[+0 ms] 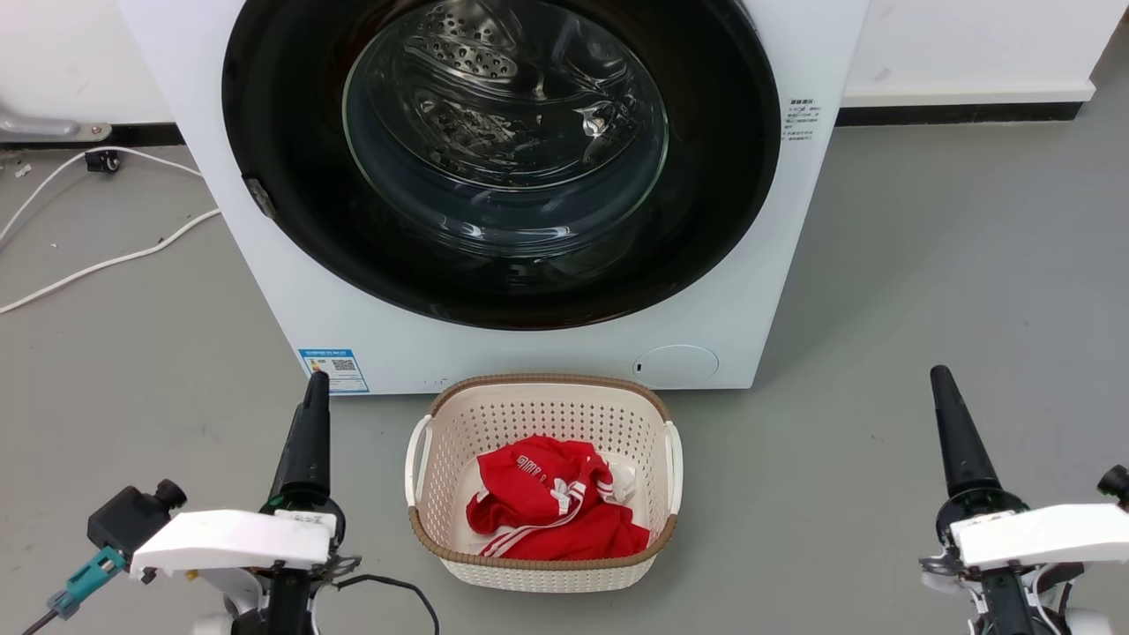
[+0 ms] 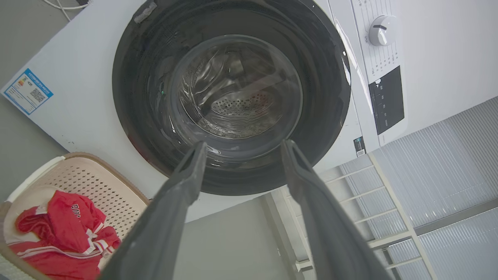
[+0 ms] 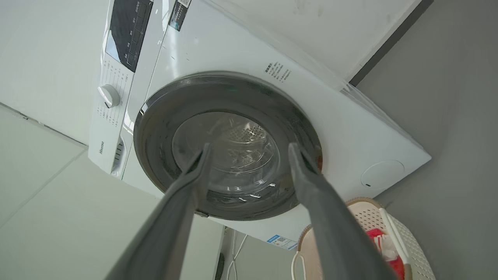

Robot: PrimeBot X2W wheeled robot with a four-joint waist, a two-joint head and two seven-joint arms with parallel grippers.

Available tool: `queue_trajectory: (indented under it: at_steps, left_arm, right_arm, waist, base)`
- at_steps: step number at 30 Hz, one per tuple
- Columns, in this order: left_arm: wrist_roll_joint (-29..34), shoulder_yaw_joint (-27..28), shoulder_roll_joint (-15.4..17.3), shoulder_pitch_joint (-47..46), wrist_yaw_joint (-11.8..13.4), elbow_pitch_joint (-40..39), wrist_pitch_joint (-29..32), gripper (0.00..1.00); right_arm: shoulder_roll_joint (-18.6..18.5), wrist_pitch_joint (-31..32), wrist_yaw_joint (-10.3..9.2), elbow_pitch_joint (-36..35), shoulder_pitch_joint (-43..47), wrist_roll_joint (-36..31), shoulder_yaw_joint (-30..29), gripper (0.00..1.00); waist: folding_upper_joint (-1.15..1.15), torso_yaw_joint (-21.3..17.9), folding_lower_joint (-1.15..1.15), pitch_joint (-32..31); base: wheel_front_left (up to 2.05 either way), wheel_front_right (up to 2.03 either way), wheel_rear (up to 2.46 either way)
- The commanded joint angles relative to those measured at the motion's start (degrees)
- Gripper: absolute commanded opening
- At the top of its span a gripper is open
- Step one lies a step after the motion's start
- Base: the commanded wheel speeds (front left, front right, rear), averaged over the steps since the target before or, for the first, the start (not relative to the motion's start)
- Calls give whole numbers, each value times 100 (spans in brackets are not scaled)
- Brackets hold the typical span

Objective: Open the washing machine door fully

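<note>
The washing machine door is a large glossy black-rimmed disc with a bulging clear glass centre. It lies flush against the white machine's front, and the steel drum shows through the glass. A small grey tab sits on its left rim. My left gripper hovers low at the lower left, well short of the machine. In the left wrist view the left gripper is open and empty, pointing at the door. My right gripper hovers at the lower right. The right wrist view shows the right gripper open and empty before the door.
A cream perforated basket holding a red garment stands on the grey floor just before the machine, between my arms. White cables trail on the floor at the left. A small round white flap sits at the machine's lower right.
</note>
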Motion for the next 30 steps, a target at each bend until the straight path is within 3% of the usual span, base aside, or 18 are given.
queue_trajectory:
  at_steps: [1, 12, 30]
  left_arm:
    - [262, -24, 19, -127, -11, -154, -66, 100]
    - [1528, -105, 14, -70, 6, -337, -281, 100]
    - [3311, -335, 74, 16, 189, -292, -573, 100]
  right_arm:
    - [-8, -71, 1, -143, -45, -321, 42, 100]
    - [-2, -290, 1, -292, 32, -1833, 165, 100]
    - [7, -436, 1, -331, 177, -3314, 181, 100]
  waist:
    - [0, 3, 0, 1]
    - [0, 3, 0, -2]
    - [0, -10, 0, -41]
  base:
    - [0, 0, 0]
    - [0, 0, 0]
    - [0, 0, 0]
